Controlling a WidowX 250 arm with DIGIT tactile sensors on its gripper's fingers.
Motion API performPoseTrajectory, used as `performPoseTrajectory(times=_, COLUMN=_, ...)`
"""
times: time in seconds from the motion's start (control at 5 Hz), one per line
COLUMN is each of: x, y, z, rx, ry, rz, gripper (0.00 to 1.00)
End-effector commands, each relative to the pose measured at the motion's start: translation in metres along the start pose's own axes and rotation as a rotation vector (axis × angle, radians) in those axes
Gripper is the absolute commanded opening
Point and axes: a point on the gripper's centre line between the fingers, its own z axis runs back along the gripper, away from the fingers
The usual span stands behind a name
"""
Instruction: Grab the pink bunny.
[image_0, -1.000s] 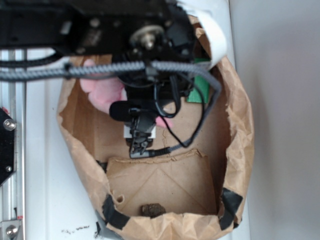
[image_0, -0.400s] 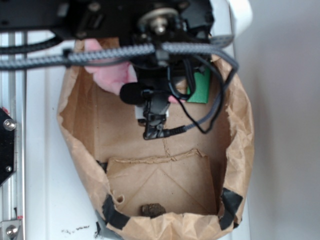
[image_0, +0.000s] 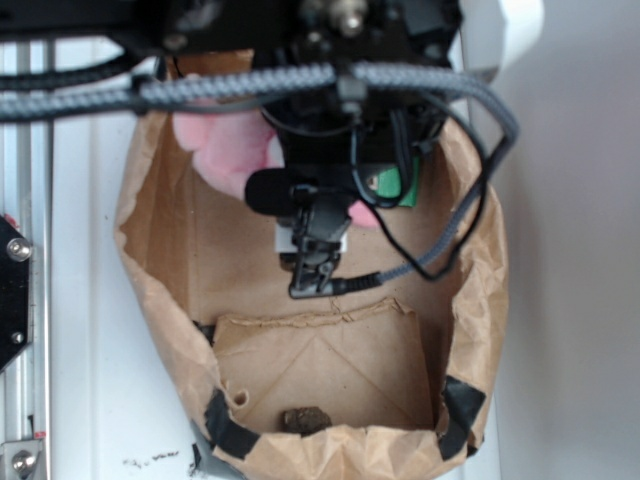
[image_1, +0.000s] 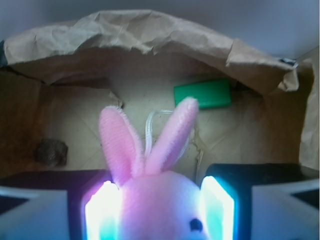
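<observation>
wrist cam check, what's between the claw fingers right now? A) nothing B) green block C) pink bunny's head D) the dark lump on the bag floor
C: in the wrist view the pink bunny fills the gap between the two lit fingers of the claw, ears sticking up, while the green block lies apart at the far wall of the paper bag.

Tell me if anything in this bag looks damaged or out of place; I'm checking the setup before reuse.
The brown paper bag has a ragged, torn rim patched with black tape. A small dark brownish lump sits on the bag floor near the front edge; I cannot tell what it is. The fluffy pink plush bunny and green rectangular block look intact.
</observation>
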Motion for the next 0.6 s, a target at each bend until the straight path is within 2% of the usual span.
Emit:
performPoseTrajectory(times=0.0, x=0.008, y=-0.015, z=0.025, rx=0.021, ry=-0.088, rz=-0.056, gripper=0.0)
performPoseTrajectory(times=0.4, x=0.0, y=-0.026, z=0.023, rx=0.017, ry=-0.092, rz=-0.086, gripper=0.0)
